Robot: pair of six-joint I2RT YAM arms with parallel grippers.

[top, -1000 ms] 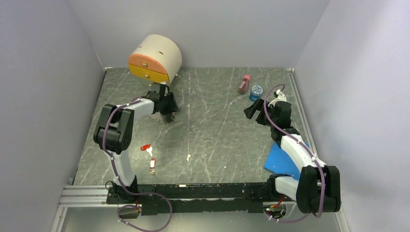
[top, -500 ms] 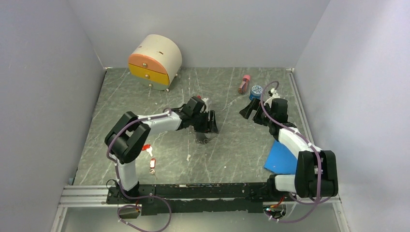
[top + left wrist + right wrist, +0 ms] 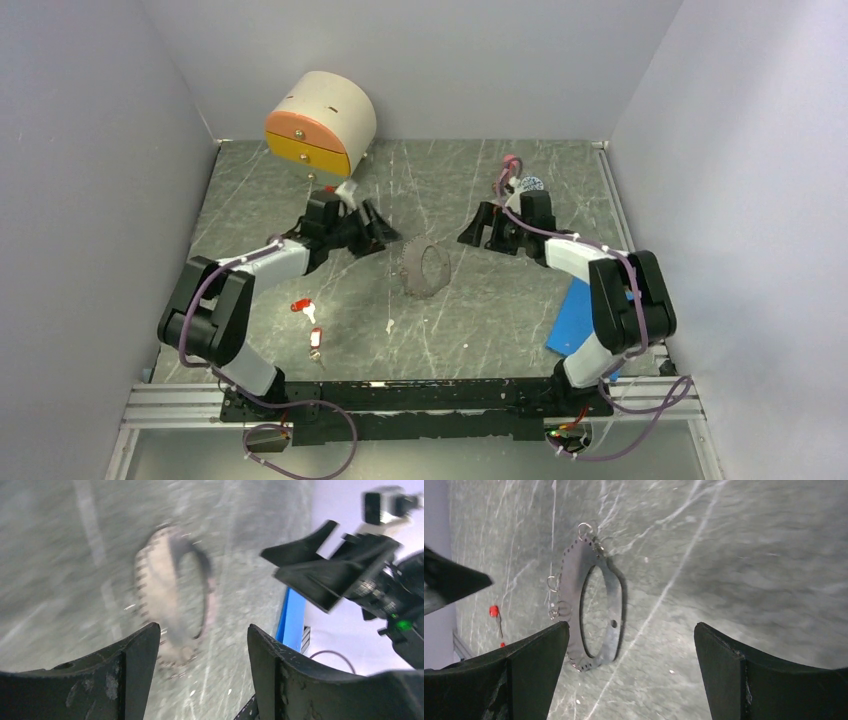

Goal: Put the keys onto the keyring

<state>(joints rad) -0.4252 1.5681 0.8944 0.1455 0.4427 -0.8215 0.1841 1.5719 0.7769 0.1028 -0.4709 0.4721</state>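
The keyring [image 3: 424, 268] is a flat grey metal hoop with holes round its rim and small split rings; it rests on the table between the two grippers. It also shows blurred in the left wrist view [image 3: 155, 587] and sharp in the right wrist view [image 3: 572, 575]. My left gripper [image 3: 376, 232] [image 3: 202, 630] is open and empty, left of the ring. My right gripper [image 3: 478, 232] [image 3: 630, 626] is open and empty, right of the ring. Two red-tagged keys [image 3: 301, 305] [image 3: 317, 340] lie at the front left; one [image 3: 494, 611] shows in the right wrist view.
A round-topped drawer box [image 3: 320, 125] stands at the back left. A pink bottle [image 3: 503, 180] and a blue-lidded jar [image 3: 531, 184] sit at the back right behind the right arm. A blue sheet [image 3: 578, 318] lies at the right front.
My left gripper carried the keyring from near the drawer box to the table's middle, let go and drew back left. My right gripper moved left toward the ring.
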